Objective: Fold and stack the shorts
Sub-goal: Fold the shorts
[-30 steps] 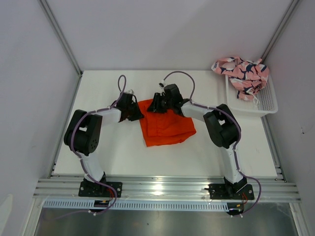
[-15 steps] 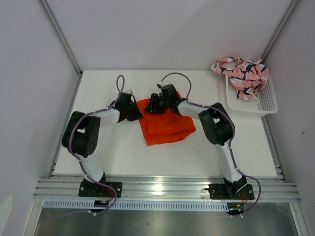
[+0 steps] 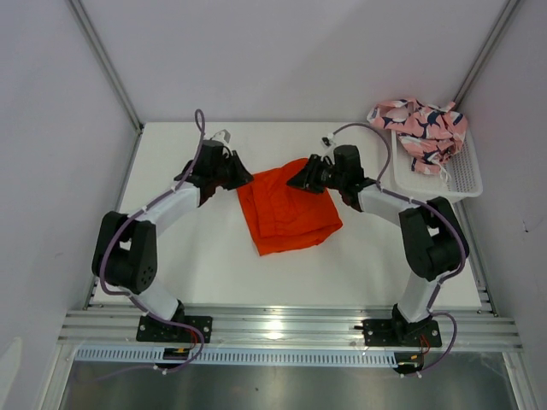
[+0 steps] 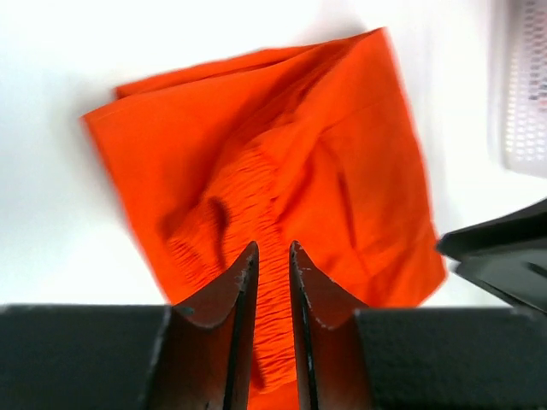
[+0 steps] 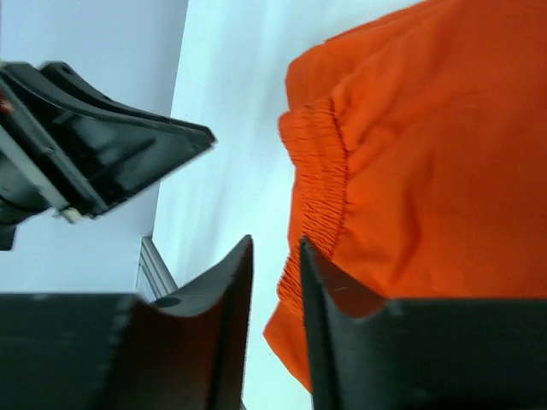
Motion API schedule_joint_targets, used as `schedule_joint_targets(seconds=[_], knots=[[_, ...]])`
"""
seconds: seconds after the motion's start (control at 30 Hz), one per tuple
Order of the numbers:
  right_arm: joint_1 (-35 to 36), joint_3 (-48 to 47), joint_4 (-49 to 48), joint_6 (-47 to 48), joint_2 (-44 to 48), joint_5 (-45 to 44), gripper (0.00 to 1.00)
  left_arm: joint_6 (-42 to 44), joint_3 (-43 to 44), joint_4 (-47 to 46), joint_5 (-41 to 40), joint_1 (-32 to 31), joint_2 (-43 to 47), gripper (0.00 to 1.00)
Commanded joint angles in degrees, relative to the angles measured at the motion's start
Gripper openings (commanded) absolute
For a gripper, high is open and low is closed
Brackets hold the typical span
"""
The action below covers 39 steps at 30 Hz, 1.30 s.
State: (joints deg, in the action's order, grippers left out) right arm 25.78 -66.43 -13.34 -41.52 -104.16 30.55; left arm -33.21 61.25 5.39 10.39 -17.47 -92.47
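- Left pincer (image 4: 271, 249): nearly closed and empty, in the air above the orange shorts (image 3: 286, 213), at their far left corner.
- Orange shorts: in the middle of the table (image 3: 205, 248), held by neither pincer, the whole of them lying on the table.
- Right pincer (image 5: 275, 243): jaws narrow, holding nothing, in the air above the orange shorts.
- Pink shorts (image 3: 419, 126): bunched over the far rim of the basket (image 3: 466, 179), far right, well apart from both pincers.
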Motion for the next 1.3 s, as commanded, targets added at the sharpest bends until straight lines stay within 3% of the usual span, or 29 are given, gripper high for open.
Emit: schedule_joint_targets(seconds=[0.0, 0.07, 0.27, 0.37, 0.6, 0.83, 1.1, 1.27], knots=[[-1.43, 6.38, -4.06, -0.76, 2.38, 2.5, 0.28, -1.06, 5.01, -0.81, 2.87, -2.47, -1.13, 0.23], [-1.61, 8.85, -5.89, -1.11, 2.73, 3.29, 0.19, -2.03, 7.2, -1.87, 3.75, -3.79, -3.93, 0.23], [-0.73, 21.41, -18.52, -5.49, 1.15, 1.71, 0.08, -6.07, 13.96, -7.04, 9.81, -5.29, -15.09, 0.19], [1.63, 28.17, -23.47, -7.7, 1.41, -3.36, 0.06, -7.83, 14.68, -9.51, 11.93, -5.29, -19.85, 0.18], [9.01, 30.75, -21.29, -6.74, 3.17, -13.83, 0.04, -5.9, 17.58, -5.04, 9.04, -5.55, -25.48, 0.17], [19.3, 25.92, -15.23, -2.87, 3.88, -21.13, 0.02, -3.44, 20.47, -1.7, 4.72, -5.55, -27.42, 0.17], [18.88, 15.3, 1.98, 10.56, 15.91, -25.1, 0.13, 1.83, 26.64, 6.56, 3.41, -5.55, -21.02, 0.2], [6.87, 8.45, 12.62, 11.37, 19.26, -19.83, 0.38, 1.83, 14.91, 6.22, 2.27, -5.73, -10.21, 0.29]])
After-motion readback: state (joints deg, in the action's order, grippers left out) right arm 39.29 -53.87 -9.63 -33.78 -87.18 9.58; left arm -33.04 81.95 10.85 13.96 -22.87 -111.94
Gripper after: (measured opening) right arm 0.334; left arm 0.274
